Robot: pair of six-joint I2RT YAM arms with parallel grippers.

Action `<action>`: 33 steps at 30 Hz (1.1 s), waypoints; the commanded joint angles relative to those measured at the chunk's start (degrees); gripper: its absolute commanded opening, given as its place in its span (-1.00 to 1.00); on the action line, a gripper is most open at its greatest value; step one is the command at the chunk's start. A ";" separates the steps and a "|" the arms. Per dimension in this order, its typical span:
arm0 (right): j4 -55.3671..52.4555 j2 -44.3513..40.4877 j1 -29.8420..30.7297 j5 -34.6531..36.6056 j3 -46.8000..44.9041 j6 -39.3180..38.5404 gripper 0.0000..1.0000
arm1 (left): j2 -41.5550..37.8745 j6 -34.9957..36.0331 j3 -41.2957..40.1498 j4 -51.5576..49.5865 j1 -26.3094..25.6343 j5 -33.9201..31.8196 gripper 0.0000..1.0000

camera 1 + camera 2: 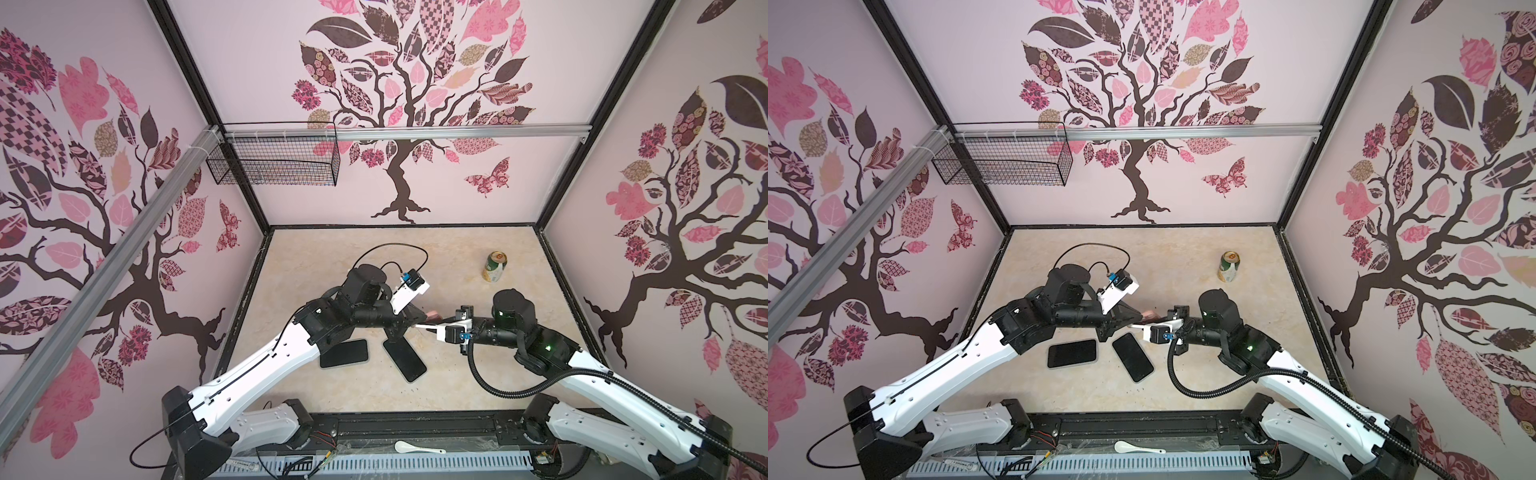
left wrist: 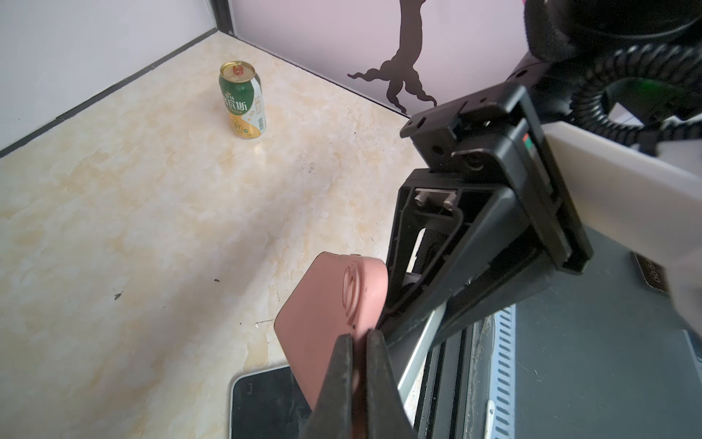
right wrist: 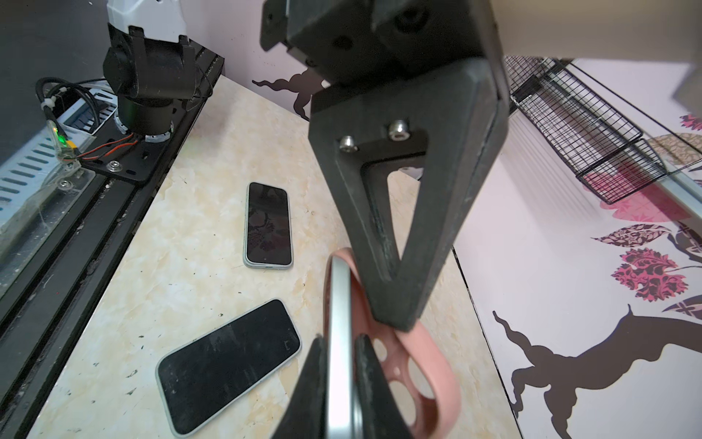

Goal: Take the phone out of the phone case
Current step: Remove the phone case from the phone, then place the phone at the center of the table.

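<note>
The left gripper (image 2: 359, 336) pinches the apparently soft case (image 2: 323, 304); the right gripper (image 3: 340, 342) clamps the stiff, likely slick phone (image 3: 339, 300) edgewise.

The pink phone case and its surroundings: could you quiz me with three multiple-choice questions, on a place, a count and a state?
1. Where is the can? A) upright on the table, far right; B) in the wire basket; C) on the rail.
2. How many phones lie flat on the table? A) one; B) two; C) four.
3. The pink case is: A) flat on the table; B) gripped above it; C) on the can.
1 A: it stands there. 2 B: two lie screen-up. 3 B: the left gripper is shut on it, the right gripper on the held phone.
</note>
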 commanded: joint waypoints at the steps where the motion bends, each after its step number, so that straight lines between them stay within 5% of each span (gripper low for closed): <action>1: 1.86 -1.85 0.53 -8.25 2.54 -0.50 -1.00 | 1.68 -1.39 0.48 -2.88 3.40 -7.73 -1.00; 10: 0.52 -2.41 0.58 -8.22 2.21 0.41 -1.00 | 2.64 -1.92 2.02 -3.94 5.75 -7.85 -1.00; 22: 15.54 -7.58 0.55 4.43 -10.62 25.20 -1.00 | -7.89 -5.09 -3.92 1.42 9.22 -6.26 -1.00; 25: 15.81 -8.25 0.53 13.96 -10.85 35.42 -1.00 | -9.54 -6.45 -5.70 2.11 9.34 -5.54 -1.00; 33: -1.83 0.40 0.40 31.18 0.46 43.63 -1.00 | -11.92 -7.54 -8.98 2.88 9.46 -6.96 -1.00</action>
